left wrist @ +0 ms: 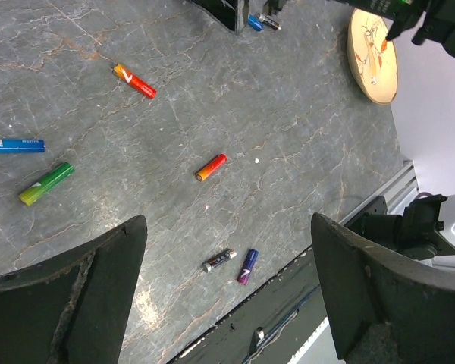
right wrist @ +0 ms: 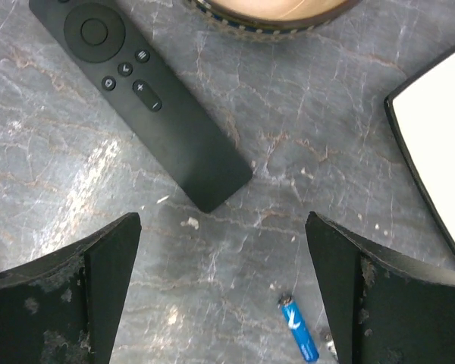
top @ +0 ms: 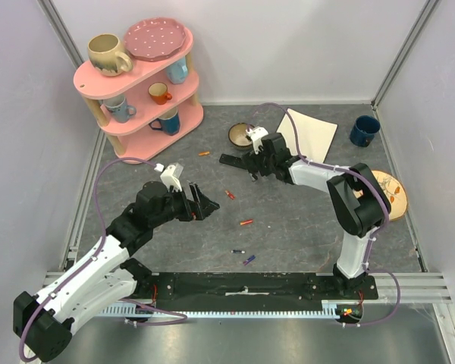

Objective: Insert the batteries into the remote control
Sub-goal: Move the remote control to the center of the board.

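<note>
right fingers (top: 248, 162) reach forward, spread over the remote control (right wrist: 148, 98); left fingers (top: 201, 206) spread above batteries (left wrist: 211, 167)

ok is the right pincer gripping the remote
No, the right pincer is open and empty, and the remote lies untouched just ahead of it, buttons up.

Right gripper (top: 252, 167): jaws spread, remote control (top: 229, 160) just beside fingertips, bowl (top: 239, 135) close behind. Left gripper (top: 200, 203): jaws spread, red battery (top: 230, 194) just ahead, orange battery (top: 246, 223) farther out.
</note>
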{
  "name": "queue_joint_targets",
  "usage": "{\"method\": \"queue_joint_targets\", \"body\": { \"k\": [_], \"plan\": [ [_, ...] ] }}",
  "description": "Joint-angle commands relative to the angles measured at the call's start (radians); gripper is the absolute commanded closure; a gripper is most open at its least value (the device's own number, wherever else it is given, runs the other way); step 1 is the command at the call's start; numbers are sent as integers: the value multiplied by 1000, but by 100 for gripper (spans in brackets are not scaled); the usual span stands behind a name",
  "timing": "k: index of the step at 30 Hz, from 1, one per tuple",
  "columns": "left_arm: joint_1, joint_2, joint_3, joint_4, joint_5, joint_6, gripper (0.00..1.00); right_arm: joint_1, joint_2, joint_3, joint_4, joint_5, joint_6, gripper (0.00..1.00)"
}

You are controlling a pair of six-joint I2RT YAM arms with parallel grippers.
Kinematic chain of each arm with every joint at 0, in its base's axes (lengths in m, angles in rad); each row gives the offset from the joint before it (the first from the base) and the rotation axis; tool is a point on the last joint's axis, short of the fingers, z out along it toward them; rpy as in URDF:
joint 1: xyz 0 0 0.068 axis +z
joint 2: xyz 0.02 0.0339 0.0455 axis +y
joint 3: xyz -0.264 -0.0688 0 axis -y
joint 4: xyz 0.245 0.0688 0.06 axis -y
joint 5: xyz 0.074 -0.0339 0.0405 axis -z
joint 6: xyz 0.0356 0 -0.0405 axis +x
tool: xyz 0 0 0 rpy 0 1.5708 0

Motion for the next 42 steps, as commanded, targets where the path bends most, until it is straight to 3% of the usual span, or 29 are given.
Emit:
{"method": "queue_joint_targets", "body": {
  "k": [1, 17, 42],
  "plan": [
    [-1, -4, 10, 38, 25, 31, 6, -40, 49, 86, 38, -134, -39, 2],
    [-1, -21, -3, 55, 9, 28, 6, -57, 182, 233, -53, -228, -79, 4],
    [-1, -55, -26, 58, 18, 5, 6, 15, 168, 137, -48, -231, -2, 13]
  ]
}}
